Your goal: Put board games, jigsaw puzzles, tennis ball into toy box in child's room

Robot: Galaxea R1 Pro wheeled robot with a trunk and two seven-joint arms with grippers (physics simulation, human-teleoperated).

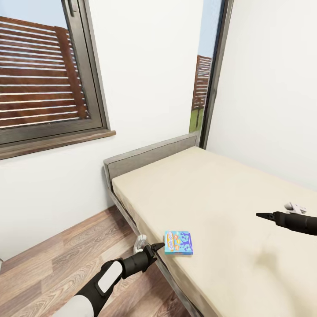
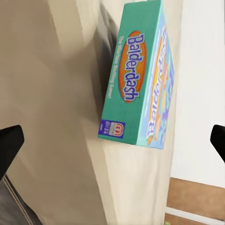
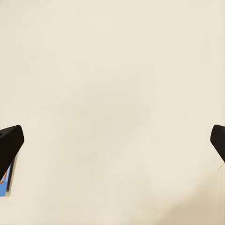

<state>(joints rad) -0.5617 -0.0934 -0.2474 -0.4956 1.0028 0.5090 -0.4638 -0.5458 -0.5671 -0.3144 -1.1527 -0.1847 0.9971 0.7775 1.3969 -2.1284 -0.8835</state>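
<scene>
A small blue-green board game (image 1: 178,243), printed "Balderdash" (image 2: 140,79), lies flat on the bed (image 1: 229,193) close to its near side edge. My left gripper (image 1: 159,247) is open just short of the box's left side, at the mattress edge, not touching it; in the left wrist view the box sits between the spread fingertips (image 2: 10,143). My right gripper (image 1: 260,215) hovers open over the bare mattress to the right, with a sliver of the game (image 3: 5,180) at the frame edge. The table, toy box, jigsaw puzzles and tennis ball are out of view.
The grey headboard (image 1: 149,155) stands against a white wall to the right of a dark-framed window (image 1: 48,79). A second narrow window (image 1: 204,83) is in the corner. Wood plank floor (image 1: 61,259) runs left of the bed. A white wall borders the bed's far side.
</scene>
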